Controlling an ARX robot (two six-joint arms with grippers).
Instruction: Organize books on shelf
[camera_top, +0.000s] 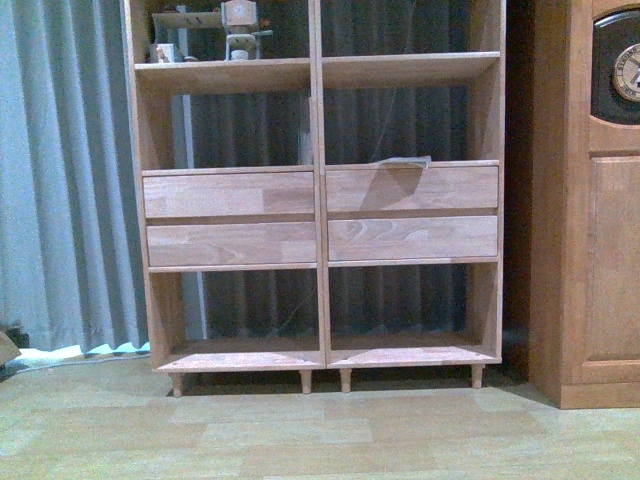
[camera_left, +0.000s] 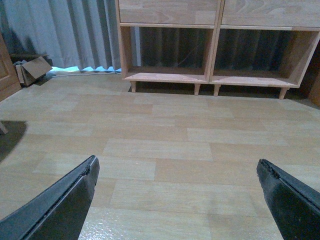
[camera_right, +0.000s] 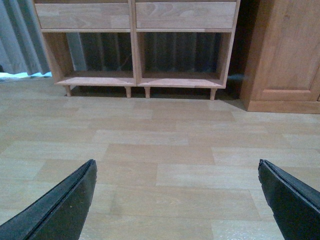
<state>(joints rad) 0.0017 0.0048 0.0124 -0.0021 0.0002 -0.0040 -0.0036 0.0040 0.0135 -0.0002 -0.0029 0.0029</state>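
Note:
The pale wood shelf (camera_top: 318, 200) stands straight ahead, with two columns, four drawer fronts and short legs. It also shows in the left wrist view (camera_left: 215, 55) and the right wrist view (camera_right: 134, 45). A thin flat pale thing (camera_top: 400, 162) lies on top of the right drawers; I cannot tell whether it is a book. No other book is in view. My left gripper (camera_left: 177, 200) is open and empty above the bare floor, well short of the shelf. My right gripper (camera_right: 177, 200) is open and empty likewise. Neither arm shows in the front view.
A darker brown cabinet with a clock (camera_top: 590, 200) stands right of the shelf, close to it, and shows in the right wrist view (camera_right: 285, 50). Grey curtains (camera_top: 60, 170) hang left and behind. Small figures (camera_top: 240, 30) sit on the upper left shelf. A cardboard box (camera_left: 32, 70) lies at the left.

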